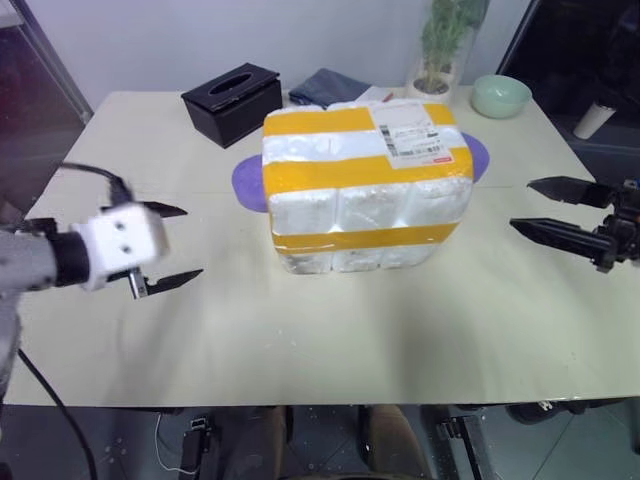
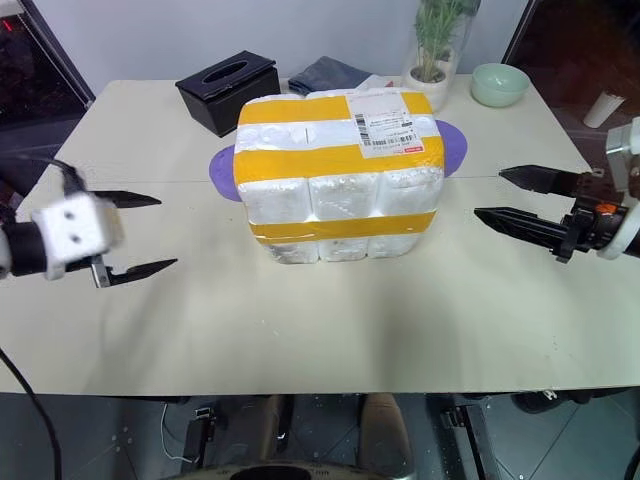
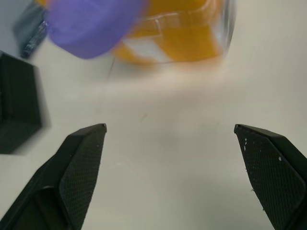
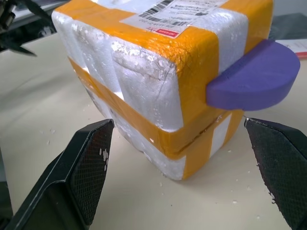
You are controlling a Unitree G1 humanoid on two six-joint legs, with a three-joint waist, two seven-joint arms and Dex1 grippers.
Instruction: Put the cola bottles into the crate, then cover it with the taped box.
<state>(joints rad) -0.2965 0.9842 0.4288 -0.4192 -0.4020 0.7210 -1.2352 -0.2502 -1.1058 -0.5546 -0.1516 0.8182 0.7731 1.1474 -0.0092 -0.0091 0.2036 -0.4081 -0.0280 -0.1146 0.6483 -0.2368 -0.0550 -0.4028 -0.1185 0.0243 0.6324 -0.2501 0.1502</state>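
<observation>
My left gripper (image 1: 172, 246) hangs released near the table's (image 1: 300, 330) left edge. Taped box (image 1: 365, 185) sits mid-table, toward the back edge, purple tabs (image 1: 243, 182) sticking out both ends. My right gripper (image 1: 545, 208) is released near the right edge.

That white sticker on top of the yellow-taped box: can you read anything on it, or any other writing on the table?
Label on the taped box: a barcode, small black print and a red strip, all too small to read.
Tissue box, bowl, purple pieces: no writing visible.
No other text can be read.
</observation>
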